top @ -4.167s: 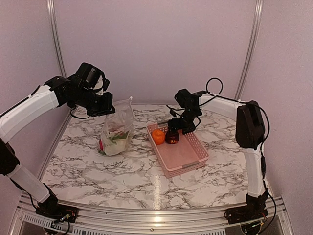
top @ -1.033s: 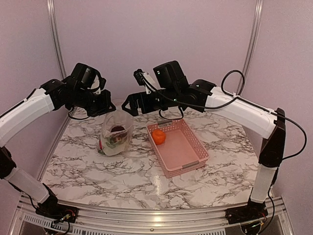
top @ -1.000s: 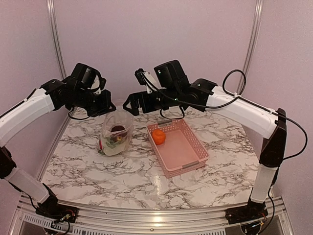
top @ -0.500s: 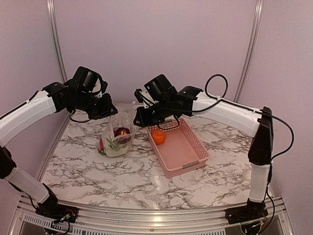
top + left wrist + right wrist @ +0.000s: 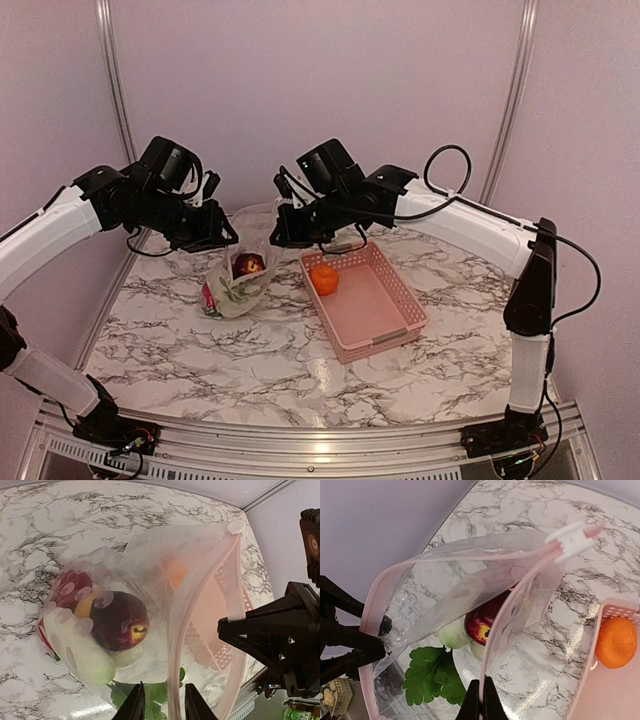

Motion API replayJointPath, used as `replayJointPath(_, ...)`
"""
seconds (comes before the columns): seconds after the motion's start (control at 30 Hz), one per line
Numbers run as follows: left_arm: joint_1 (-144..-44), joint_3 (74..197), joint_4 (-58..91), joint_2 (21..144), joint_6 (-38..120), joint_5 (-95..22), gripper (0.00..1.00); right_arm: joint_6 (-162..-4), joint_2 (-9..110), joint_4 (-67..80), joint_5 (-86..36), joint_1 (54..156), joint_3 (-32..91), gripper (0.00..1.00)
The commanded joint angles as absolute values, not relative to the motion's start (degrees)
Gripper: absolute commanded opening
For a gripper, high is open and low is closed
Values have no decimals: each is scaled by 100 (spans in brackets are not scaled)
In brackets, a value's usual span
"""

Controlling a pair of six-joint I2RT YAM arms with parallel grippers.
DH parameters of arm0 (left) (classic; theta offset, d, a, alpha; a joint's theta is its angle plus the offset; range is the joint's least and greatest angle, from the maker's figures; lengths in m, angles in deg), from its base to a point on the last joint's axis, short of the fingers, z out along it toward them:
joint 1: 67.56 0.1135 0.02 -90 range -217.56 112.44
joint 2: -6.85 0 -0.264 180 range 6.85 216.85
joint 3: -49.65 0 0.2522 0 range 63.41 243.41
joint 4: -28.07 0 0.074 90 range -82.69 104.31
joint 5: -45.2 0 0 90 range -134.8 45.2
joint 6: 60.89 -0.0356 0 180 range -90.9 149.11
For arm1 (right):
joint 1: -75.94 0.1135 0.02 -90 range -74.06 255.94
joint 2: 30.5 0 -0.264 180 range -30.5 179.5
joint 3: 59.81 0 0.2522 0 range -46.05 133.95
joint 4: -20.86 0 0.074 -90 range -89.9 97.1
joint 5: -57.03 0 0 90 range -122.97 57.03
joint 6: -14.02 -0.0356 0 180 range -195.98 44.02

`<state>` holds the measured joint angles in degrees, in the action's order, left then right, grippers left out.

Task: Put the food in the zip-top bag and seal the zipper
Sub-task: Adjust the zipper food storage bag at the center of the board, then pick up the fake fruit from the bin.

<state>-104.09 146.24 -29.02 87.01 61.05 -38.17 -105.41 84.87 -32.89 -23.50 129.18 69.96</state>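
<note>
Your right claw [image 5: 481,702] is pressed together, pinching the bag [image 5: 238,280] rim. Your left claw [image 5: 162,707] is spread, the rim between its jaws, seemingly loose. The bag stands at 10 o'clock on the table [image 5: 200,350], an apple [image 5: 120,627] inside. An orange [image 5: 323,279] lies in the basket [image 5: 385,320], at the bag's 3 o'clock.

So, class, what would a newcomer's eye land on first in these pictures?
The clear zip-top bag, back-left on the marble table, gapes open, the right claw pinching its rim. A dark red fruit lies on top inside; one orange fruit sits alone in the pink basket.
</note>
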Motion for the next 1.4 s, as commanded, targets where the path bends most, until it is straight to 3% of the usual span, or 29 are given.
replayJointPath(0.0, -10606, 14909, -3372, 8698, 5987, -3702, 31, -10744, 8330, -3238, -2087, 12817, 7418, 0)
replayJointPath(0.2, -10864, 15769, -4634, 9265, 6233, -4991, 30, -10852, 8484, -3220, -1895, 12678, 7753, 0)
replayJointPath(0.3, -10878, 16186, -5232, 9485, 6363, -5680, 21, -10885, 8541, -3182, -1808, 12644, 7812, 0)
replayJointPath(0.47, -10878, 16509, -5107, 9606, 6226, -5712, 0, -10896, 8595, -3166, -1656, 12614, 7811, 0)
replayJointPath(0.57, -10877, 16549, -4855, 9631, 6154, -5635, 0, -10870, 8610, -3104, -1511, 12568, 7834, 0)
replayJointPath(0.6, -10875, 16568, -4789, 9634, 6138, -5632, 0, -10854, 8603, -3053, -1420, 12555, 7840, 2)
replayJointPath(0.7, -10869, 16659, -4676, 9660, 6086, -5689, 0, -10790, 8535, -2999, -1279, 12514, 7863, 28)
replayJointPath(0.9, -10860, 16676, -4556, 9770, 5889, -5624, 0, -10802, 8166, -3506, -1751, 12314, 7897, 44)
replayJointPath(1.37, -10860, 16532, -4040, 9698, 5873, -5320, 0, -10142, 7607, -3634, -2346, 11736, 6312, 49)
